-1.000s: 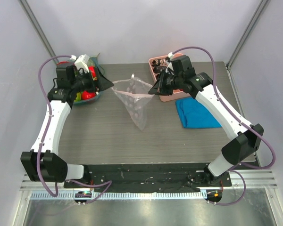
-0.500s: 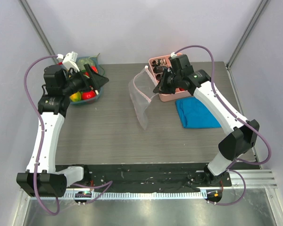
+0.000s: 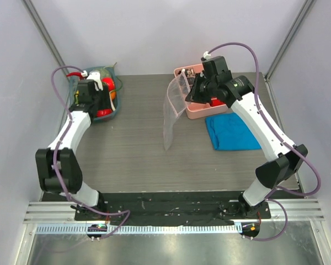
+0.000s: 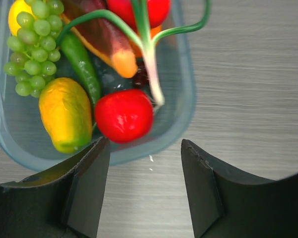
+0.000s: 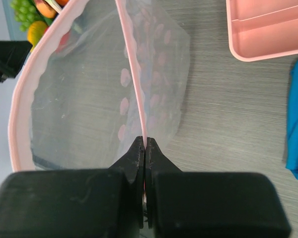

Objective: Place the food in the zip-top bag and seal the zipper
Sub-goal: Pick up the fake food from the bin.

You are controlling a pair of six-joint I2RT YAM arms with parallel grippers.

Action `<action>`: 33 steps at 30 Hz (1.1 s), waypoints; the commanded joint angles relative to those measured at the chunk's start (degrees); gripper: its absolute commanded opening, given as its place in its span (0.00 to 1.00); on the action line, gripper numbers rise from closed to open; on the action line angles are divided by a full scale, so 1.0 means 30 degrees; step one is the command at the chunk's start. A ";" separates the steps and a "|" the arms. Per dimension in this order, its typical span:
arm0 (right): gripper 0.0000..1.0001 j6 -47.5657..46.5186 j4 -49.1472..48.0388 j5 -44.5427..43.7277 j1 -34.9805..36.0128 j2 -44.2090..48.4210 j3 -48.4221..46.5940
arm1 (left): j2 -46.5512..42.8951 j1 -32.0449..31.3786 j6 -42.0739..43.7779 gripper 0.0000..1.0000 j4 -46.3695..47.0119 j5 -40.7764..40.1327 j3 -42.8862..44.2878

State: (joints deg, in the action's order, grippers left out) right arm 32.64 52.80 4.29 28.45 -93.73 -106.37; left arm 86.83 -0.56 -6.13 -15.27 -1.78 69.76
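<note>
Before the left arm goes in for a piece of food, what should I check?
1. Right tool shut on the bag edge: ok.
2. Bag mouth open, pink strip bowed into a loop: ok.
3. Left tool open and empty: ok.
4. Red tomato in the bin, just ahead of the left tool: ok.
5. Green stalk clear of the tomato: not ok, its end sits at the tomato's edge.
6. Bag's lower corner resting on the table: cannot tell.
</note>
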 commanded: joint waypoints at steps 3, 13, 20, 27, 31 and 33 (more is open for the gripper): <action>0.01 -0.1096 0.0390 -0.1080 0.0127 0.1010 -0.0112 | 0.2811 0.0625 0.1692 0.60 0.4000 -0.2453 0.1238; 0.01 -0.1301 0.0272 -0.1344 0.0156 0.1156 0.0329 | 0.7325 0.0684 0.1077 0.56 0.5030 -0.2894 0.4487; 0.01 -0.1594 0.0155 -0.1344 0.0098 0.0923 0.0271 | 0.9024 0.0626 0.0608 0.57 0.4651 -0.2715 0.5925; 0.01 -0.1740 0.0126 -0.1344 0.0068 0.0776 0.0123 | 1.0022 0.0626 0.0813 0.52 0.4444 -0.3392 0.6397; 0.01 -0.1711 0.0126 -0.1344 0.0010 0.0776 0.0270 | 1.0139 0.0625 0.0784 0.51 0.4473 -0.3302 0.6396; 0.01 -0.1711 0.0097 -0.1315 0.0010 0.0776 0.0299 | 1.0256 0.0655 0.0696 0.51 0.4474 -0.3390 0.6367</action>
State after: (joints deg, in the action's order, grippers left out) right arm 28.34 54.48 1.30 28.53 -93.21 -105.08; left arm 117.05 1.19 -3.86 -4.10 -10.46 87.35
